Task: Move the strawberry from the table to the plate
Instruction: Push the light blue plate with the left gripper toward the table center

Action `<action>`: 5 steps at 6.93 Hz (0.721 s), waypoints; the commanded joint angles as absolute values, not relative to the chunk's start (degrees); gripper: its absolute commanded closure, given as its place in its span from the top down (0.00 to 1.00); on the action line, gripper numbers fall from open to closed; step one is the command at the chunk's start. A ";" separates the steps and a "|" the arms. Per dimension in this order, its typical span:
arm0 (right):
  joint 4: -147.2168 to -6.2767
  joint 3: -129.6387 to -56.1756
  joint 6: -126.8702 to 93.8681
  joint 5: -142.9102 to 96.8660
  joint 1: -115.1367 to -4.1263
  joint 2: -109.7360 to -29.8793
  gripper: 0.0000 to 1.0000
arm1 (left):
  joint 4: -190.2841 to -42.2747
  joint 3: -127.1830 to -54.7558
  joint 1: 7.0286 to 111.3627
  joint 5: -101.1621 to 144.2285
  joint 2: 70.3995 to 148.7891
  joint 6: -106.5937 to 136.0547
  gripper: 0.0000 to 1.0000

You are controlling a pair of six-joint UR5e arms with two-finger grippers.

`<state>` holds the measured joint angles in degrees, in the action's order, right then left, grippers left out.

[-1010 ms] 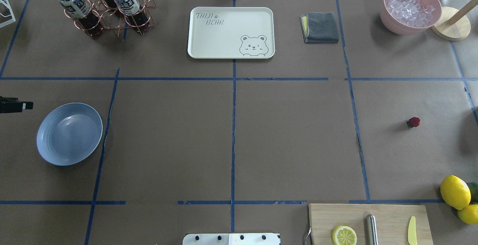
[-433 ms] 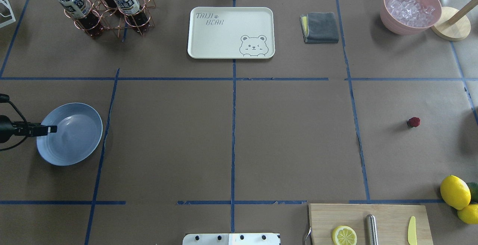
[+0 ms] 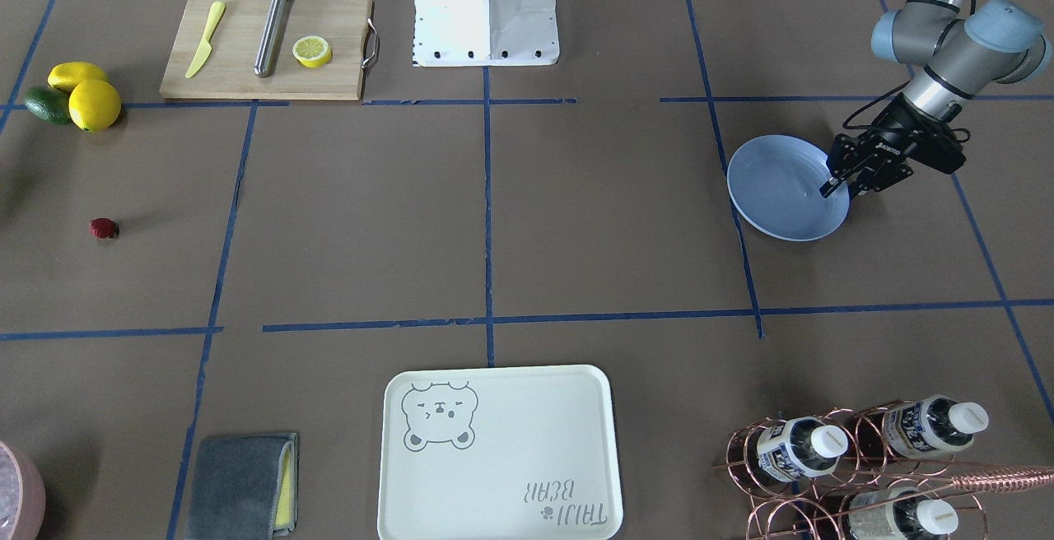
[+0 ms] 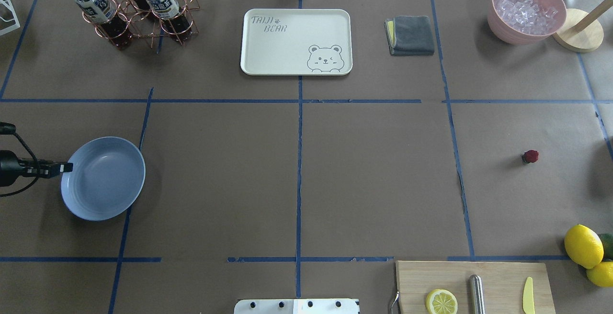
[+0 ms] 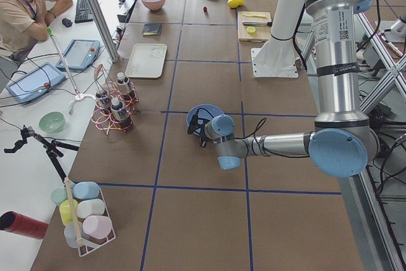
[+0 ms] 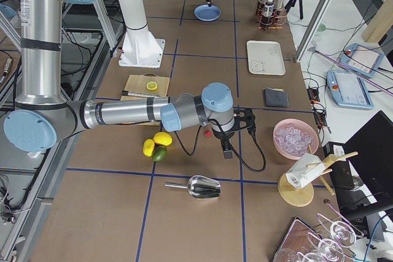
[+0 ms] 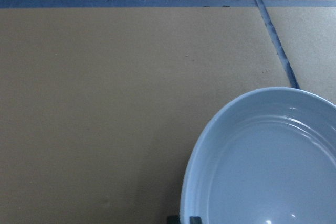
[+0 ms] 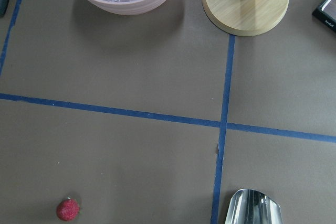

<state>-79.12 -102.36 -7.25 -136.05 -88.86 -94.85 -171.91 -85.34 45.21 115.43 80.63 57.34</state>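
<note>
The strawberry (image 4: 530, 156) lies unpicked on the tabletop (image 4: 373, 175), well apart from the plate (image 4: 103, 178) whose rim the left claw (image 3: 833, 188) meets, so I judge the nearby right claw (image 6: 226, 149) must next descend over it, with the left claw nearly shut, though I cannot tell the right claw's opening.

We are reading "TAIJI BEAR" on the cream tray (image 4: 278, 50), toward its ten o'clock corner in the overhead view; the bottle labels (image 4: 96, 4) are proving illegible.
</note>
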 commanded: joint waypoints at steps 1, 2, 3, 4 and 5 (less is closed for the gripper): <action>-79.10 -102.39 -7.29 -136.05 -88.86 -94.83 1.00 | -170.78 -90.15 45.44 121.00 80.86 57.57 0.00; -79.01 -102.48 -7.12 -136.05 -88.86 -94.92 1.00 | -166.33 -93.83 45.44 120.94 82.25 58.09 0.00; -79.01 -102.48 -7.29 -136.05 -88.86 -94.92 1.00 | -157.85 -97.96 45.53 120.33 86.96 60.44 0.00; -79.10 -102.48 -7.38 -136.05 -88.86 -94.83 1.00 | -149.15 -99.22 45.35 117.89 94.15 62.03 0.00; -79.01 -102.65 -7.38 -136.14 -88.86 -94.83 1.00 | -140.71 -98.62 42.31 111.86 101.96 63.79 0.00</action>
